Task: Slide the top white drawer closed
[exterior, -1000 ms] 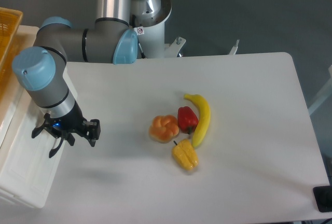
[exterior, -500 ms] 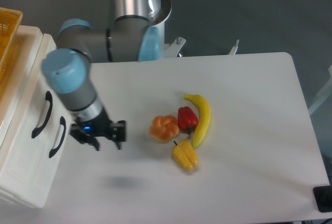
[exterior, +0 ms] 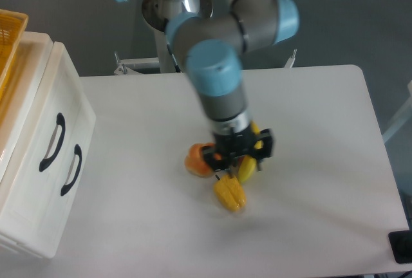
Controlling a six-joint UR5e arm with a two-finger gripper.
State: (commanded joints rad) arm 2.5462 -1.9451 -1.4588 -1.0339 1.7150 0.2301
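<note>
Centrally over the table (exterior: 322, 117), the gripper (exterior: 236, 157) hangs above the small cluster of produce, its dark body blurred enough that I cannot tell whether the fingers are spread or closed. Directly beneath and around it lie the food items: a yellow bell pepper (exterior: 230, 193) just below it, an orange bun-shaped piece (exterior: 195, 160) peeking out at its left, and the yellow banana (exterior: 248, 167) mostly hidden behind the gripper, only a strip showing at its right. A red piece is barely visible under the wrist and too covered to describe. The grey arm with its light blue joint caps (exterior: 211, 65) rises from the gripper toward the base at the table's far edge. Well apart, at the left edge, stands the white cabinet; the top white drawer (exterior: 40, 130) sits flush with the cabinet front, its black curved handle beside the handle of the other white drawer (exterior: 69, 170). A yellow woven basket (exterior: 9, 33) rests on top of the cabinet.
</note>
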